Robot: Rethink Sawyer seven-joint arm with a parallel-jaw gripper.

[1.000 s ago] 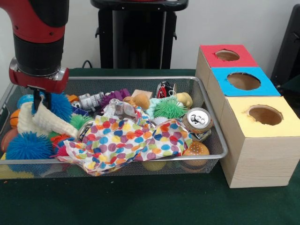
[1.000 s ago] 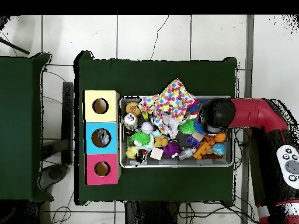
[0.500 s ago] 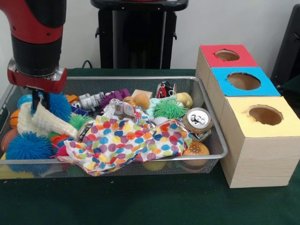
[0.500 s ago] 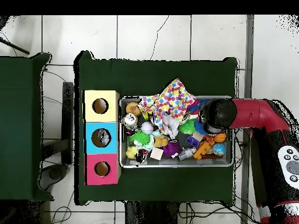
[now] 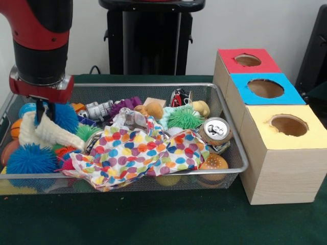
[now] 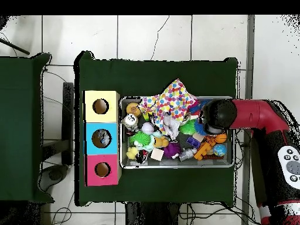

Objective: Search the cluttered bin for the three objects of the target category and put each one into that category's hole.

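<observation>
1. The gripper (image 5: 43, 109) hangs over the left end of the wire mesh bin (image 5: 232, 148) in the front view, and its fingers are clamped on the upper corner of a cream knitted cloth (image 5: 48, 132).
2. The cream knitted cloth drapes down from the fingers; its lower part rests on the toys beneath, between a blue spiky ball (image 5: 30, 159) at the front left and a second blue spiky ball (image 5: 65, 116) behind it.
3. In the overhead view the arm (image 6: 252, 114) reaches across the bin's right end and hides the gripper; the grip cannot be judged from there.
4. A polka-dot cloth (image 5: 138, 155) lies across the middle front of the bin and spills over the front rim.
5. A crushed drink can (image 5: 215, 131) sits at the right end, tilted, with a burger toy (image 5: 213, 163) just in front of it.
6. A green spiky ball (image 5: 183, 119) lies behind the polka-dot cloth, near the centre right.
7. Three boxes stand in a row, touching, beside the bin's right end: the yellow-topped box (image 5: 286, 153) nearest, the blue-topped box (image 5: 263, 89) in the middle, the red-topped box (image 5: 245, 61) farthest. Each has one round hole in its lid.
8. In the overhead view something lies inside the blue box's hole (image 6: 101, 139); what it is cannot be told.
</observation>
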